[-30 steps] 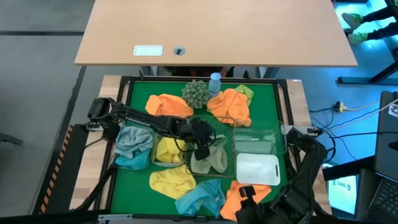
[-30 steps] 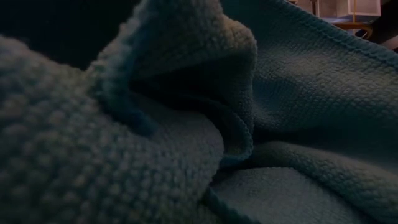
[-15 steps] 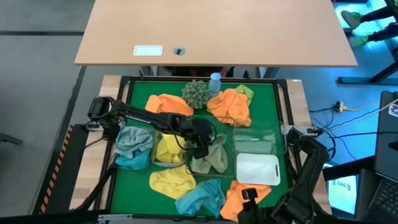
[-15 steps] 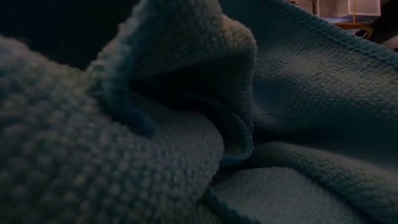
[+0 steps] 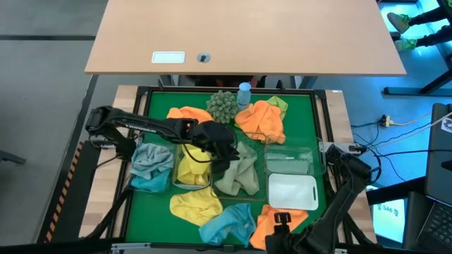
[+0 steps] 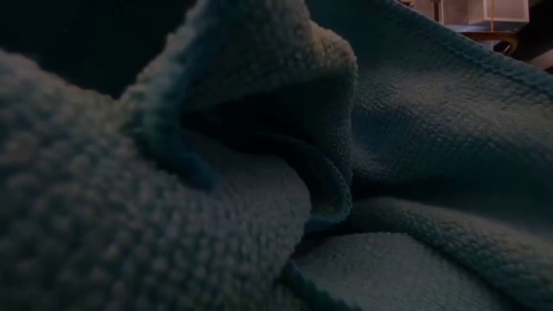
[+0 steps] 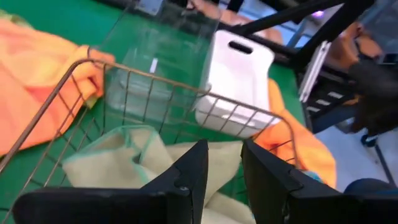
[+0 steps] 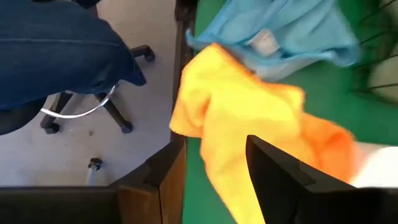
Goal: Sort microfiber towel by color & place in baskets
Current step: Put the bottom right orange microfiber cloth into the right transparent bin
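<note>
My left gripper [image 5: 224,156] [image 7: 224,163] hovers open above the wire-mesh basket [image 7: 155,78], where a pale grey-green towel [image 5: 244,176] [image 7: 112,165] lies crumpled on the bottom. My right gripper [image 5: 281,220] [image 8: 211,152] stands open, pointing down over an orange towel [image 8: 249,118] that lies on the green mat at the near edge beside a blue towel [image 5: 229,224]. A clear bin [image 5: 152,166] holds a blue-grey towel and another [image 5: 191,169] a yellow one. A third clear bin [image 5: 289,159] and a white bin [image 5: 292,189] stand right of the wire basket.
Loose towels lie on the mat: two orange [image 5: 191,118] [image 5: 261,120], a green [image 5: 279,104], a yellow [image 5: 194,207]. A spiky ball [image 5: 222,104] and a small blue bottle [image 5: 244,92] stand at the far edge. A blue towel fills the low view [image 6: 276,173]. A seated person's leg [image 8: 62,50] shows beyond the table.
My left gripper has come up off the pale towel; the towel stays in the wire basket, more of it now uncovered. My right gripper has sunk toward the orange towel at the near edge.
</note>
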Available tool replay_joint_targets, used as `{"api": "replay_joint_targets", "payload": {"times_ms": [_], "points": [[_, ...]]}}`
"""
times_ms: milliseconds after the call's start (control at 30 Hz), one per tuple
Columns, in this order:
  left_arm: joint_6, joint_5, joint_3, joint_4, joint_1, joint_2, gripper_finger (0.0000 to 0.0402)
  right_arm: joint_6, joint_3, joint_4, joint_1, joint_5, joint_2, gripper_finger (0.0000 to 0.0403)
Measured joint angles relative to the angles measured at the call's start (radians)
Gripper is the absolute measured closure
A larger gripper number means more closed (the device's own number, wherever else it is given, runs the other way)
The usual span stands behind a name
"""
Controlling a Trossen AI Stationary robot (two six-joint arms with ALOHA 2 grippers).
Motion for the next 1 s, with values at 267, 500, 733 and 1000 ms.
{"api": "replay_joint_targets", "payload": {"times_ms": [267, 500, 733, 1000], "points": [[0.001, -0.001, 0.0, 0.004, -0.034, -0.026, 0.0308, 0.063, -0.168, 0.156, 0.0, -0.067, 0.0, 0.0235], [0.001, -0.002, 0.0, -0.001, -0.065, -0.025, 0.0308, 0.176, -0.247, 0.171, 0.0, -0.073, 0.0, 0.0235], [0.001, -0.001, 0.0, 0.003, -0.096, -0.025, 0.0308, 0.208, -0.318, 0.243, 0.0, -0.073, 0.0, 0.0235], [0.07, -0.003, -0.001, 0.007, -0.122, -0.066, 0.0308, 0.206, -0.408, 0.39, 0.0, -0.073, 0.0, 0.0235]]}}
